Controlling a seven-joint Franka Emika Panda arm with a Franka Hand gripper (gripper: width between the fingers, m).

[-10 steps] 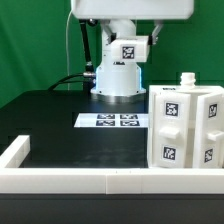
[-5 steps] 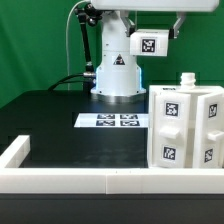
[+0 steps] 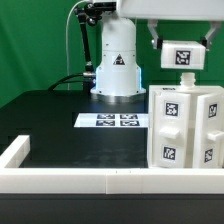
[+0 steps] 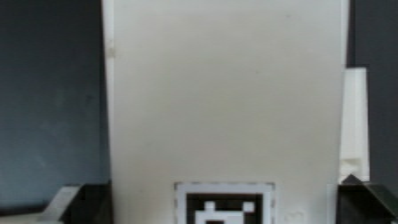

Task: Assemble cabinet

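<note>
The white cabinet body point(image 3: 186, 128) stands at the exterior view's right, with tag markers on its front and side and a small peg point(image 3: 185, 80) on top. My gripper point(image 3: 182, 48) hangs just above it, shut on a white panel point(image 3: 183, 56) that carries two tags. In the wrist view the panel point(image 4: 222, 90) fills the middle of the picture, one tag low between my dark fingertips point(image 4: 75, 200). The gripper point(image 4: 222, 198) grips the panel by its two sides. The cabinet body is mostly hidden behind the panel in that view.
The marker board point(image 3: 117, 121) lies flat on the black table, left of the cabinet body. The robot's white base point(image 3: 116, 70) stands behind it, with a black cable point(image 3: 74, 50) at its left. A low white rim point(image 3: 80, 180) edges the table's front and left.
The gripper has carried the white panel to the exterior view's right and slightly down, from in front of the robot base to above the cabinet body.
</note>
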